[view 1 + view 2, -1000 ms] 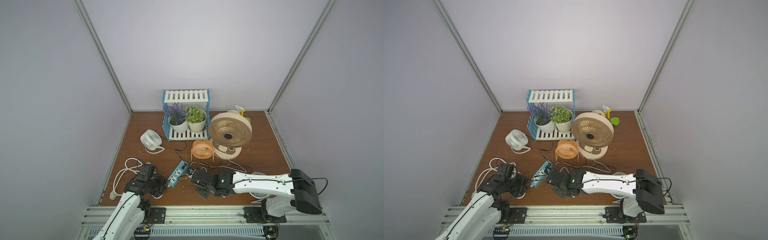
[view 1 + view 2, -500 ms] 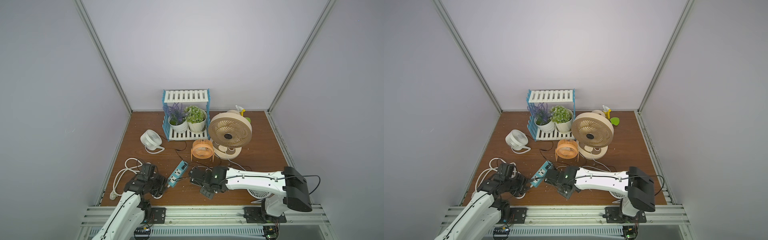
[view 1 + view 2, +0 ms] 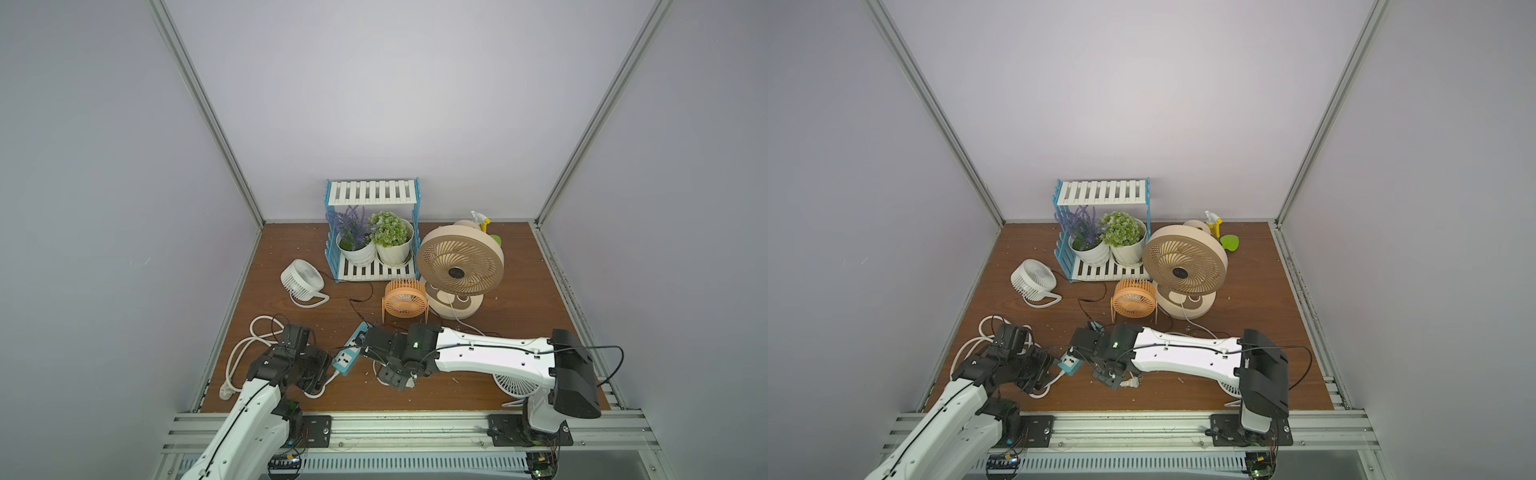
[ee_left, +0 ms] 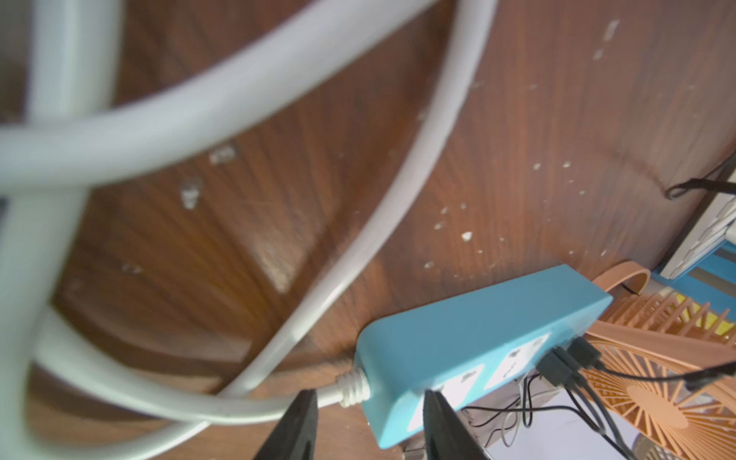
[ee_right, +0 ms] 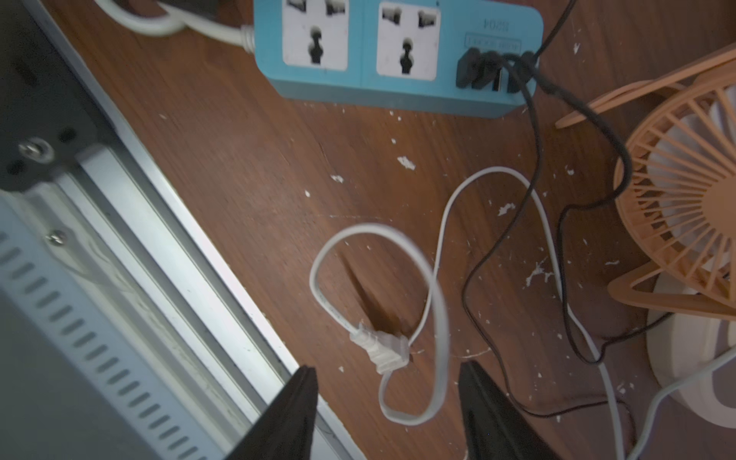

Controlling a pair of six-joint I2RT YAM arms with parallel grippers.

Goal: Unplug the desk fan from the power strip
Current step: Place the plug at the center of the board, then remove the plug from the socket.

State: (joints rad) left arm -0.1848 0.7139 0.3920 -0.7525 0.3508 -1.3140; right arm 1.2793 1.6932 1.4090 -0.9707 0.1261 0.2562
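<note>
Lying flat on the wooden table (image 3: 519, 291), near-left of centre, the power strip (image 3: 348, 358) sits at a slant between the two grippers. Both its white sockets are empty. Black plugs (image 5: 484, 71) sit in the USB row at its far end. A thick white cord (image 4: 255, 358) leaves the near end and loops off left.

The left gripper (image 4: 368, 394) hovers just left of the strip's near end, fingers (image 4: 302, 418) apart. One finger overlaps the strip's corner; touching or not is hard to call, the view is too close.

The right gripper (image 5: 384, 370) hovers just right of the strip, jaws wide apart, gripping nothing. A small white plug (image 5: 382, 352) on a thin white cable lies loose on the wood below them, apart from the strip.

An orange fan (image 3: 404, 300) stands just beyond the strip's far end, with a beige fan (image 3: 459, 266) behind it to the right.
</note>
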